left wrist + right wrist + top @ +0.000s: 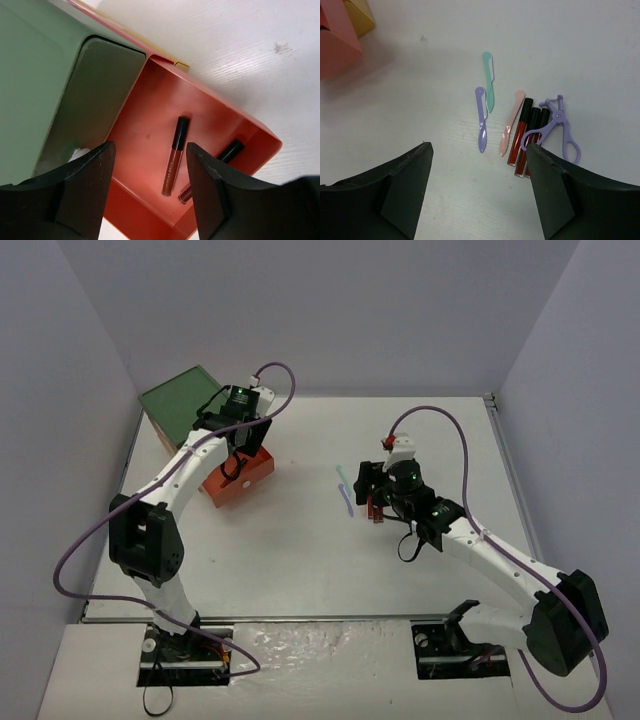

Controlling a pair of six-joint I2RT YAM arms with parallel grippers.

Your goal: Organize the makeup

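Note:
The makeup lies in two places. Two dark-red sticks (175,156) (223,157) rest inside the pulled-out red drawer (150,107), and my left gripper (150,197) hovers open above them, holding nothing. On the table, a teal tool (489,80), a purple spatula (481,120), a pink tool (511,122), three dark-red sticks (521,134) and a purple scissor-like curler (561,129) lie close together. My right gripper (477,192) is open just in front of them; its right finger (555,190) overlaps the near ends of the sticks.
The green-topped box (183,400) stands at the back left with its red drawer (245,483) pulled out toward the middle. A yellow drawer corner (360,15) shows beside the red one. Side walls enclose the table.

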